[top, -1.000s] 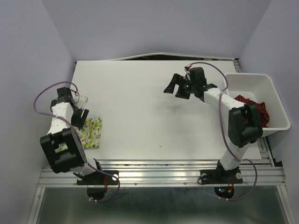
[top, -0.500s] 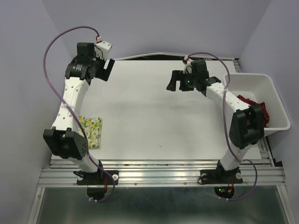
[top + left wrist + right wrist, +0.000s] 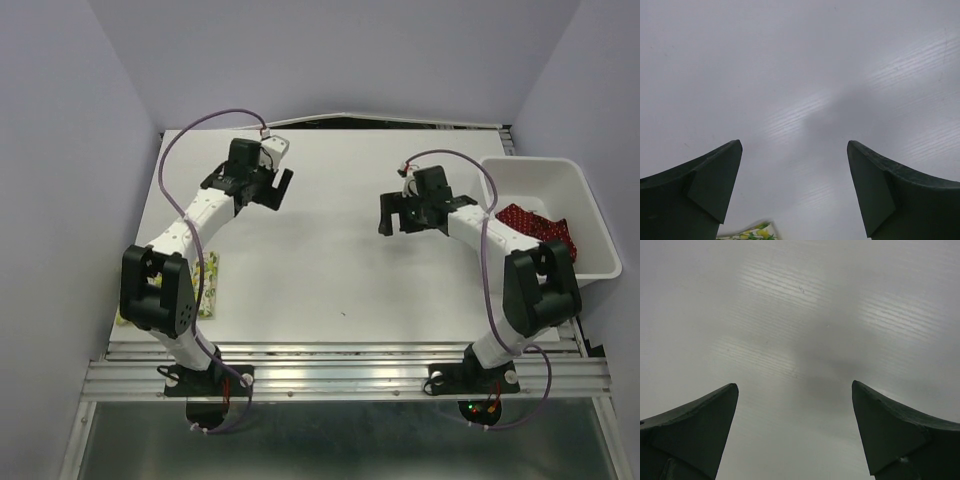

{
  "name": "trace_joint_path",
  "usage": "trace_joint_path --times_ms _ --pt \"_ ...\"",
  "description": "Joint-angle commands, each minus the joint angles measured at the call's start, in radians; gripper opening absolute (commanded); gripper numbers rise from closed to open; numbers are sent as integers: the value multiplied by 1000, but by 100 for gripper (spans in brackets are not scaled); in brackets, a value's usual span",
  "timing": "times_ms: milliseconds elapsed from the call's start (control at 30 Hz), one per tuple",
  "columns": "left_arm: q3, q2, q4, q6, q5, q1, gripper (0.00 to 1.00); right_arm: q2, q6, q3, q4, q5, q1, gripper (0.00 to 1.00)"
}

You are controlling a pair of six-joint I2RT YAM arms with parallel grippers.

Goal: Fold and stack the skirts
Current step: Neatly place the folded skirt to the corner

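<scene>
The lemon-print skirt (image 3: 211, 283) lies folded at the table's near left, mostly hidden under my left arm; a corner of it shows in the left wrist view (image 3: 753, 233). The red dotted skirt (image 3: 536, 226) lies crumpled in the white bin. My left gripper (image 3: 274, 190) is open and empty over bare table at the back left of centre, away from both skirts; it is also open in its wrist view (image 3: 795, 192). My right gripper (image 3: 387, 216) is open and empty over bare table, left of the bin; its wrist view (image 3: 795, 432) shows only table.
The white plastic bin (image 3: 592, 214) stands at the table's right edge. Purple walls close in on the left, back and right. The metal rail (image 3: 340, 375) with both arm bases runs along the near edge.
My left gripper has swung from the far left corner toward the table's middle. My right gripper has drawn nearer and a little right. Both stay open; the skirts have not moved.
</scene>
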Motion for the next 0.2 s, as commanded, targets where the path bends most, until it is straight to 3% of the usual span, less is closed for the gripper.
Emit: trace_joint_path --times_ms 0,167 --pt "-69 -43 132 9 -58 -13 99 -93 -29 -28 63 10 -8 100" --pt "-125 -88 161 20 -87 -36 99 -121 -36 -71 85 -10 -8 100"
